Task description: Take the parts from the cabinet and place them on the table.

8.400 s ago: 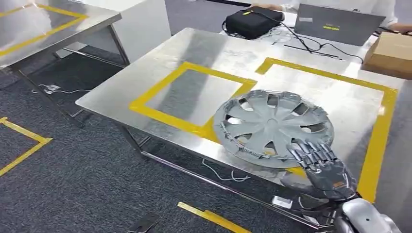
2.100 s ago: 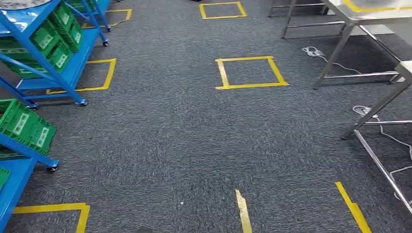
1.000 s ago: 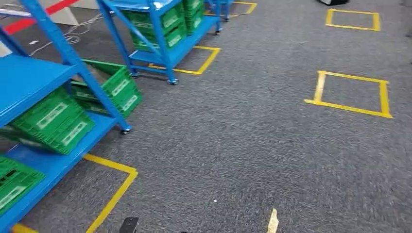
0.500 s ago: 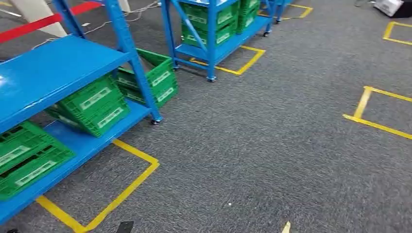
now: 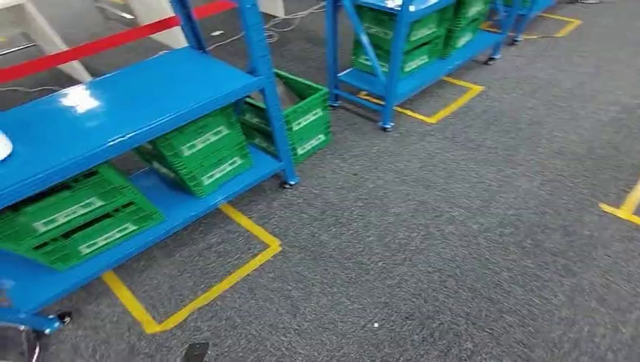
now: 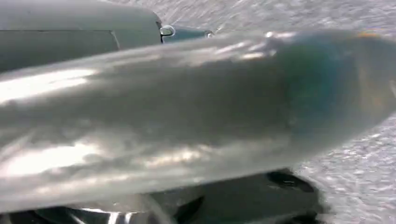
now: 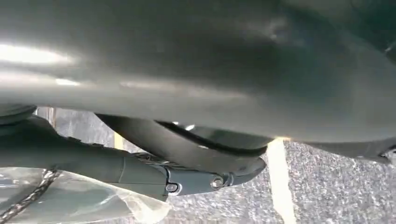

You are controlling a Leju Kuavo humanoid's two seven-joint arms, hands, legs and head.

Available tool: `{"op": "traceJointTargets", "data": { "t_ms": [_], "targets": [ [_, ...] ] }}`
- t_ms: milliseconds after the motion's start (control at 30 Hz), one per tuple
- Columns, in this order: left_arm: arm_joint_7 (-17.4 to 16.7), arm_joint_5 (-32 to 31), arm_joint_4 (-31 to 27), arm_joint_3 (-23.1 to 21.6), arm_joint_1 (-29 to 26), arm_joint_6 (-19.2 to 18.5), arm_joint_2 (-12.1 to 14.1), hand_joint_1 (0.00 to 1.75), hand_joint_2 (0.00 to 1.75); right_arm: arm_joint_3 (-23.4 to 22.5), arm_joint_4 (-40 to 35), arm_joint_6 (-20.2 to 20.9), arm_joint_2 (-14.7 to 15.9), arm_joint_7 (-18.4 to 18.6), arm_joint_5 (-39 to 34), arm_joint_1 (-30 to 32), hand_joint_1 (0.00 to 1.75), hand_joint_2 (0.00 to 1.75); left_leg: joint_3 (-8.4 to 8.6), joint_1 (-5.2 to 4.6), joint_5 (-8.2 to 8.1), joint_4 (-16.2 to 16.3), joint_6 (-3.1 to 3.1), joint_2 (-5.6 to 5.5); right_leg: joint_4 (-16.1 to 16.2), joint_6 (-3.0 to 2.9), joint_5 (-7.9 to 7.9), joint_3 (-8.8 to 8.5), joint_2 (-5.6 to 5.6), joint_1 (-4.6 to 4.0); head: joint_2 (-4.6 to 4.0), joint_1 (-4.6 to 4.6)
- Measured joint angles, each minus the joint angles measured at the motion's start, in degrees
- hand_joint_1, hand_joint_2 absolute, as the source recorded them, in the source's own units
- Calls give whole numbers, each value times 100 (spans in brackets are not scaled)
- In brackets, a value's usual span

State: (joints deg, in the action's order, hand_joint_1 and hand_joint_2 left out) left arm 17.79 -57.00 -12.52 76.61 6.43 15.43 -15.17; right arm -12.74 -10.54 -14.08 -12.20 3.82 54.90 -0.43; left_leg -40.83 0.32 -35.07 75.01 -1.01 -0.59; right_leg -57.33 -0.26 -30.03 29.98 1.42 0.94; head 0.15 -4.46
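Observation:
A blue cabinet on wheels stands at the left of the head view, with its middle shelf bare and shiny. A pale rounded edge of something shows on that shelf at the picture's left border; I cannot tell what it is. Green crates sit on the bottom shelf. In the left wrist view my left hand is a blurred grey bulk close to the lens, and its fingers cannot be made out. My right hand is dark, with some finger joints clear, in the right wrist view. No part is seen in either hand.
A second blue rack with green crates stands farther back. A yellow tape outline marks the grey carpet in front of the near cabinet. A red bar runs behind the cabinet. Open carpet lies to the right.
The camera has turned away from the steel table with the grey wheel cover. It now faces the blue cabinets, which have slid right in the picture.

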Motion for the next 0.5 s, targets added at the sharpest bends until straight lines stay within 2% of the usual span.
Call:
{"op": "traceJointTargets", "data": {
  "t_ms": [33,67,100,133,167,200,300,333,367,400,433,467,500],
  "targets": [
    [-37,-4,0,0,-11,15,0,0,0,0,0,0,0,7,2,2,0,0,-34,3,30,83,-4,11,0,-1,-11,-8,81,-7,0,-7],
    [-70,-9,0,0,-20,33,2,0,0,0,0,-4,0,29,2,1,0,0,55,3,188,-83,3,21,0,3,-23,-20,161,-14,0,-2],
    [-114,-28,0,0,-28,48,4,0,0,0,0,-7,0,31,-2,-4,0,0,259,0,432,-477,24,52,0,5,-36,-41,236,-21,0,-7],
    [-155,-48,0,-4,-28,57,9,0,0,0,0,-7,0,17,-11,-12,0,0,533,-12,693,-1009,61,136,0,11,-54,-73,305,-28,0,-4],
    [-166,-63,0,-11,-27,57,13,0,0,0,0,-9,-4,15,-17,-17,0,0,764,-51,855,-1456,122,416,2,27,-73,-98,352,-35,0,-4],
    [-199,-138,0,-18,-7,57,15,0,0,0,0,-46,-11,13,-64,-14,0,0,827,-143,747,-1607,159,705,-19,73,-109,-95,420,-84,0,2],
    [-347,-724,0,-254,-19,-53,24,0,0,-184,-2,-251,-96,99,-503,-138,0,0,768,-157,755,-1622,209,497,7,138,-125,-127,625,-81,0,7],
    [-345,-878,0,-393,-24,-126,26,0,0,-286,-9,-256,-140,183,-557,-232,0,0,793,-129,787,-1685,259,403,14,183,-148,-159,689,-88,0,-6],
    [-332,-916,0,-483,-17,-155,17,0,0,-330,-11,-256,-149,241,-564,-301,0,0,813,-94,822,-1719,292,346,-52,226,-213,-120,376,-64,0,15],
    [-328,-955,0,-571,17,-171,11,0,0,-376,-11,-253,-175,284,-584,-350,0,0,807,-76,835,-1722,331,276,-290,234,-373,-6,69,-40,0,55],
    [-332,-981,0,-638,50,-171,-6,0,0,-426,-11,-260,-181,334,-592,-381,0,0,798,-70,842,-1722,356,194,-705,244,-580,185,-56,-28,0,65],
    [-347,-1036,0,-693,62,-171,-13,0,0,-466,-11,-267,-181,334,-597,-395,0,0,797,-70,841,-1722,366,111,-1182,258,-780,418,-102,-25,0,61],
    [-382,-1141,0,-765,60,-160,-26,0,0,-498,-11,-262,-181,334,-579,-394,0,0,795,-70,840,-1717,367,19,-1613,270,-915,654,-124,-25,0,66]
  ]
}}
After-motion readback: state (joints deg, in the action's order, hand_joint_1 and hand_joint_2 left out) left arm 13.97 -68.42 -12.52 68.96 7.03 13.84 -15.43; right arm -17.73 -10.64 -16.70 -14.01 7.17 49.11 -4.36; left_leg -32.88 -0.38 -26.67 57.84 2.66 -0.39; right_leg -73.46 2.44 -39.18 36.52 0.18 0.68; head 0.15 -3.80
